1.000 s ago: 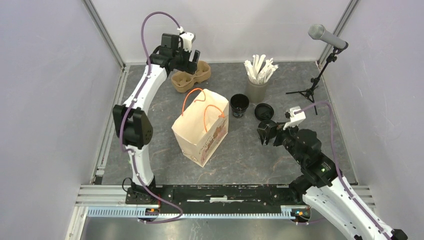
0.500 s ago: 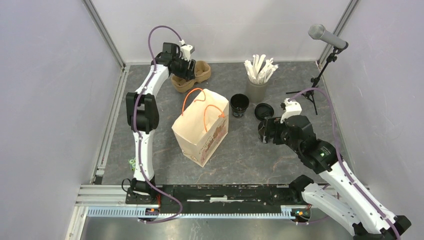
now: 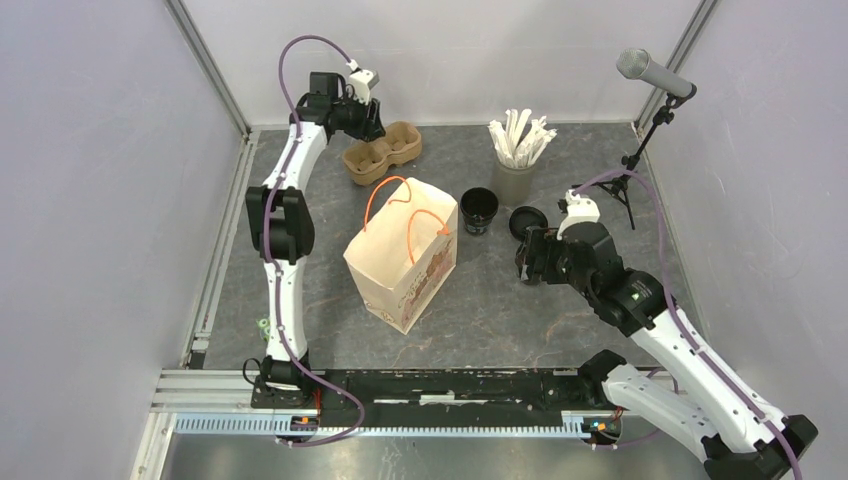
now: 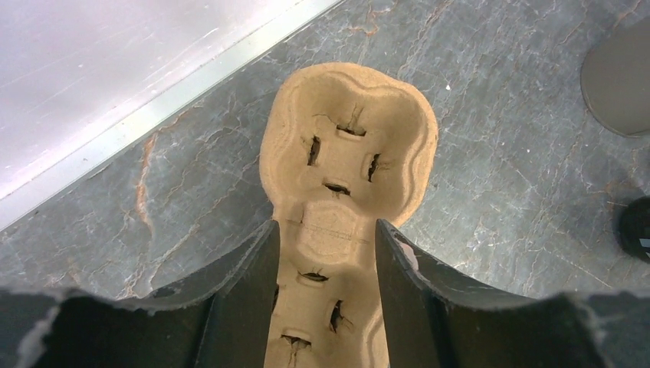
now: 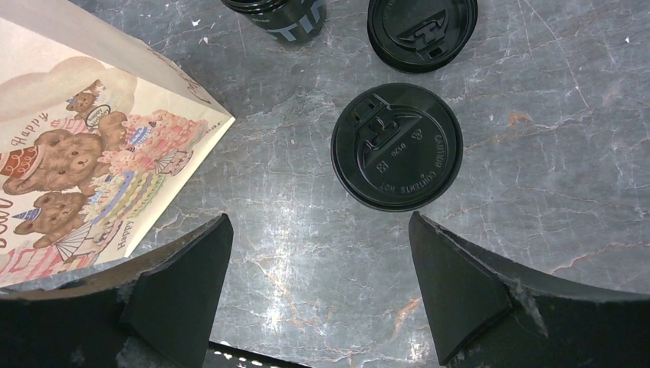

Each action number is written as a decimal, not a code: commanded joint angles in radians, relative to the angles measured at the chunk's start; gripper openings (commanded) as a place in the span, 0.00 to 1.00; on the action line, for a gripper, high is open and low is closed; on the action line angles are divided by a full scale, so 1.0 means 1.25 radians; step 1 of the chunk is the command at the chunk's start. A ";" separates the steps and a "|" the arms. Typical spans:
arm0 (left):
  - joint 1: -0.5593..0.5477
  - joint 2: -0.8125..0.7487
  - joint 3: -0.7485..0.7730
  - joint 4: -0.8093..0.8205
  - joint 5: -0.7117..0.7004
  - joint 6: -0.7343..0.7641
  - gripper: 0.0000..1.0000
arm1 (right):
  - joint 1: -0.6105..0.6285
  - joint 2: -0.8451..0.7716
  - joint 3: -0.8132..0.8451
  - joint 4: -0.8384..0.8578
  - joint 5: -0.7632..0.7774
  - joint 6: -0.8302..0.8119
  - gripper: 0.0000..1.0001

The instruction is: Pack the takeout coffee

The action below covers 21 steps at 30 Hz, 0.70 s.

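An open black cup (image 3: pixel 479 211) stands right of the paper bag (image 3: pixel 405 255); it also shows in the right wrist view (image 5: pixel 287 15). A loose black lid (image 3: pixel 527 222) lies beside it, also in the right wrist view (image 5: pixel 421 31). A second round black lid (image 5: pixel 397 147) lies just ahead of my open, empty right gripper (image 5: pixel 318 218), (image 3: pixel 527 262); what is under it is hidden. My left gripper (image 4: pixel 326 224), (image 3: pixel 368 125) has its jaws partly apart over the brown pulp carrier (image 4: pixel 349 146), (image 3: pixel 385 152). I cannot tell if they touch.
A grey cup of white sticks (image 3: pixel 515 165) stands at the back. A microphone on a small tripod (image 3: pixel 640 130) is at the back right. The bag with orange handles and a bear print (image 5: pixel 84 161) stands left of the right gripper. Walls enclose the table.
My left gripper moved lower and sideways by the carrier; the carrier has not moved. My right gripper edged slightly toward the lids.
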State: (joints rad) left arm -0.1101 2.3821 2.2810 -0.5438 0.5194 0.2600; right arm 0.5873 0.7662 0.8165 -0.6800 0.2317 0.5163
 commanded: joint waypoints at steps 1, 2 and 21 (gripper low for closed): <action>0.005 0.034 0.029 0.020 0.044 0.030 0.55 | 0.003 0.026 0.069 -0.003 0.026 -0.021 0.92; 0.006 0.035 0.028 0.020 0.045 0.031 0.53 | 0.003 0.033 0.077 -0.007 0.024 -0.027 0.92; 0.000 0.057 0.000 0.012 0.025 0.082 0.55 | 0.003 -0.015 0.113 -0.066 0.054 -0.015 0.92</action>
State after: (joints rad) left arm -0.1070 2.4454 2.2765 -0.5434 0.5346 0.2966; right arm 0.5873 0.7700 0.9108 -0.7422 0.2657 0.4896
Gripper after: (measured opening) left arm 0.550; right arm 0.920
